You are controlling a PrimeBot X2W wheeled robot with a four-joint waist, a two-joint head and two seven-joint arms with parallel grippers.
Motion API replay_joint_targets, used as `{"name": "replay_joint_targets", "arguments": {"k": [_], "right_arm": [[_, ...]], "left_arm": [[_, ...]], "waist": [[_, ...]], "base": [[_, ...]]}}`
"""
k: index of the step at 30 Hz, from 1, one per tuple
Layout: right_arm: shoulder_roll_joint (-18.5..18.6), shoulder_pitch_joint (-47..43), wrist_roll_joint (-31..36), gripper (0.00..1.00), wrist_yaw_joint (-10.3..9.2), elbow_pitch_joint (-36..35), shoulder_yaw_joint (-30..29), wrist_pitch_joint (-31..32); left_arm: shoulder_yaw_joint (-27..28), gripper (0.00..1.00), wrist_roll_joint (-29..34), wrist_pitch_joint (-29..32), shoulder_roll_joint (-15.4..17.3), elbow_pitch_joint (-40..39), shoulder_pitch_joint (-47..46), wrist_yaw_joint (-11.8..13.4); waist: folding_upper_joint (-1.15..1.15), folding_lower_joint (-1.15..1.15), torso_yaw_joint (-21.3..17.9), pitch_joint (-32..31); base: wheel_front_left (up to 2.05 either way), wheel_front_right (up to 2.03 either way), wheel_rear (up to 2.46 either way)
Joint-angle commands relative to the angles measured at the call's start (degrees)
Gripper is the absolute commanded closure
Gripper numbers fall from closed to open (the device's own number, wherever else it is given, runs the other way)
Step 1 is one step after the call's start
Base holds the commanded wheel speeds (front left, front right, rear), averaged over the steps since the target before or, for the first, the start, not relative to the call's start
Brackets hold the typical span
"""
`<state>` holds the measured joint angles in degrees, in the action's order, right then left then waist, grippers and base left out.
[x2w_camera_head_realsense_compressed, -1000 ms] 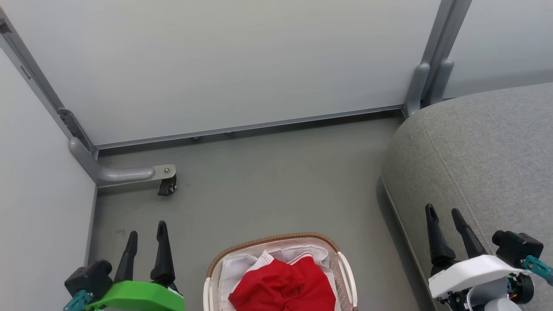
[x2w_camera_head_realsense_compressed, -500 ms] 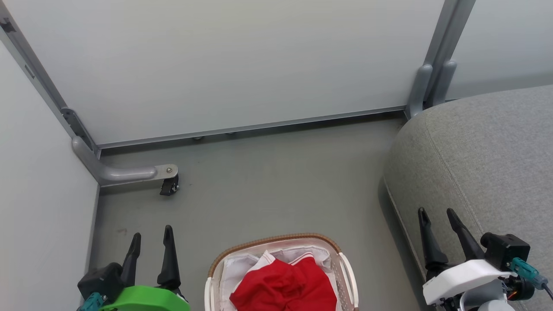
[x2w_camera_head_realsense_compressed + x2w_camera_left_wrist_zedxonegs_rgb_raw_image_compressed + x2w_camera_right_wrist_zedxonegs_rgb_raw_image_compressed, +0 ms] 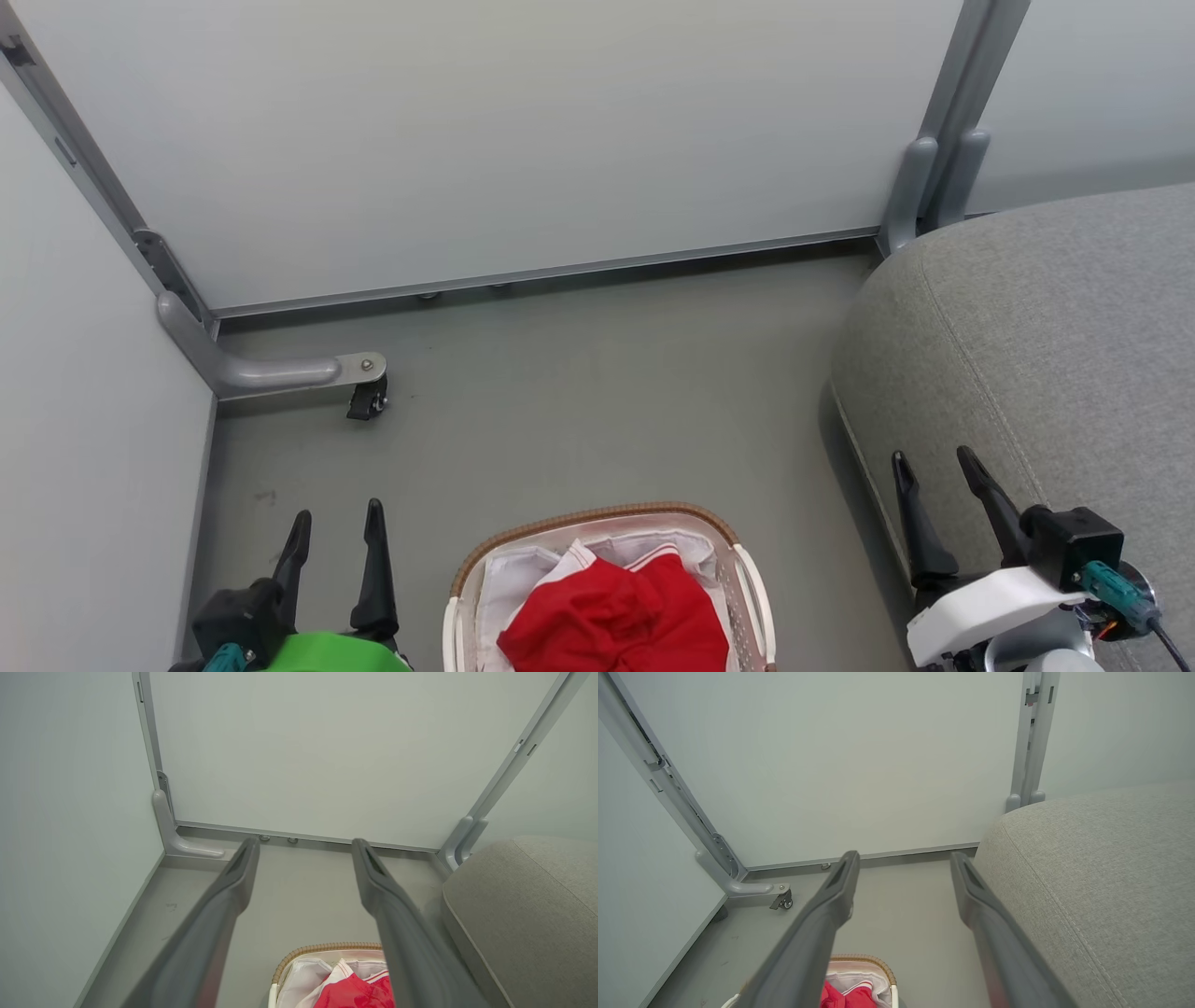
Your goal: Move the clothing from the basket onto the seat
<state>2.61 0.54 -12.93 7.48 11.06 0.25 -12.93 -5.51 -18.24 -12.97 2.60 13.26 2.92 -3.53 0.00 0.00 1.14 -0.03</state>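
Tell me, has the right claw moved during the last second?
Yes. In the head view the right gripper has slid left, toward the basket, which holds its place.

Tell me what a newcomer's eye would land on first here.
The bright red clothing grabs the eye, heaped in the basket on the floor at the bottom centre of the head view. The big grey seat fills the right side. The left claw, left of the basket, and the right claw, over the seat's edge, both stand open and empty.
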Motion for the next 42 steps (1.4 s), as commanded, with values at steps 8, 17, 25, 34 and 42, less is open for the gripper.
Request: {"name": "replay_joint_targets", "arguments": {"k": [8,17,25,34,42], "right_arm": [[0.38,-1.05,4.52,0.0,0.02,0.0,0.24,-1.3],[0.43,-1.28,7.8,0.0,0.02,0.16,0.42,-2.31],[0.42,-1.3,7.71,0.0,0.01,0.49,0.32,-2.35],[0.42,-1.19,7.81,0.0,0.01,0.5,0.28,-2.35],[0.42,-0.67,7.94,0.0,0.01,0.3,0.43,-2.35]], "left_arm": [[-0.01,0.0,3.53,-1.27,0.42,0.52,0.88,0.61],[-0.5,0.0,5.92,-2.23,0.45,1.25,1.38,1.07],[-0.56,0.0,5.85,-2.21,0.45,2.03,1.27,1.0],[-0.56,0.0,5.87,-2.21,0.45,2.4,1.05,0.89],[-0.7,0.0,6.69,-2.2,0.45,1.42,0.84,0.52]], "waist": [[0.0,0.0,0.12,0.02],[0.0,0.0,0.16,0.08],[0.0,0.0,0.19,0.15],[0.0,0.0,0.2,0.24],[0.0,0.0,-0.11,0.87]], "base": [[0.0,0.0,0.0],[0.0,0.0,0.0],[0.0,0.0,0.0],[0.0,0.0,0.0],[0.0,0.0,0.0]]}}
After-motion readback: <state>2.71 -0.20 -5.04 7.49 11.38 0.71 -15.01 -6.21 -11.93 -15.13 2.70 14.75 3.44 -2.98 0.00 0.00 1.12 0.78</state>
